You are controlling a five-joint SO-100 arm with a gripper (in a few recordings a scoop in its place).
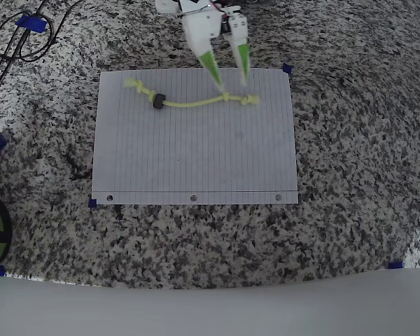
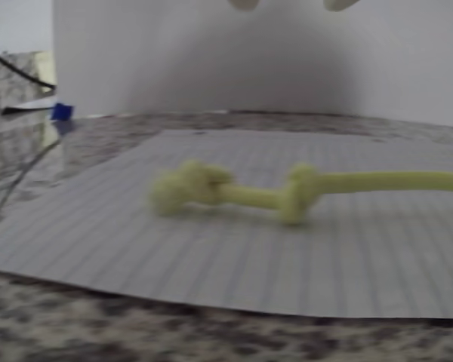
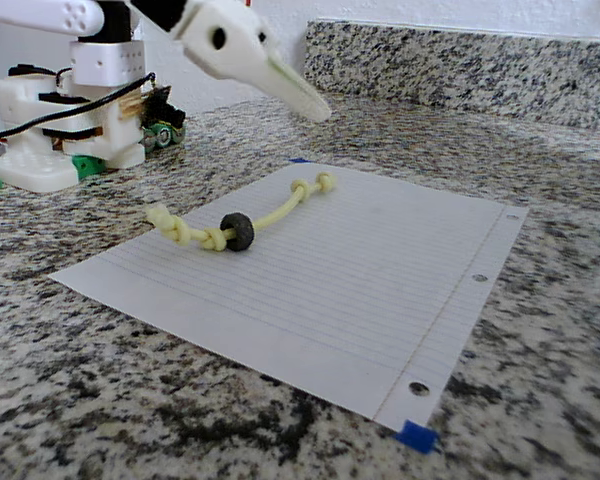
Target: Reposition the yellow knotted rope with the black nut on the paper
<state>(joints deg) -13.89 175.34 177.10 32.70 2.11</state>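
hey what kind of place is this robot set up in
Likely a kitchen counter: a speckled granite countertop with a matching backsplash against a white wall. The paper is taped down on it.

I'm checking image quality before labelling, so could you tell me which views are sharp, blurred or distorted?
Wrist view: soft throughout, the rope fuzzy, a broad shadow on the wall behind. Overhead view: fairly crisp, though the paper edges bow slightly and a pale out-of-focus band crosses the bottom. Fixed view: sharpest, the nut and ruled lines clear, the open tool casting only faint shadow.
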